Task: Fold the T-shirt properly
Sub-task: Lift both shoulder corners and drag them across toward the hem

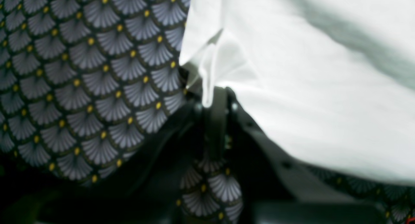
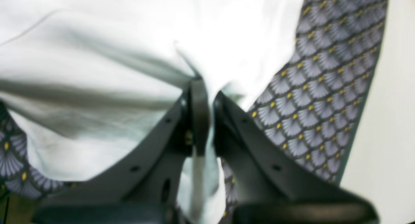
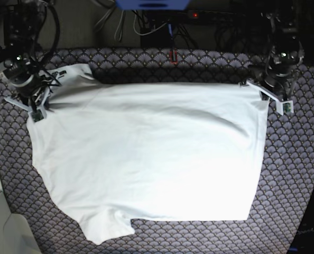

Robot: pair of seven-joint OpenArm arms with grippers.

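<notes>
On my left wrist view, the left fingers [image 1: 207,100] pinch the shirt [image 1: 308,88] edge tight. On the right wrist view, the right fingers [image 2: 206,97] clamp a fold. From the base view, both arms reach down at the far corners; the shirt lies spread across the patterned desk [image 3: 294,174]. No readable writing.

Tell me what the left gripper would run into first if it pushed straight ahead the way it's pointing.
The left gripper is already shut on the edge of the T-shirt, so it meets that cloth first. Beyond lies the patterned tablecloth, though depth is hard to judge here.
</notes>
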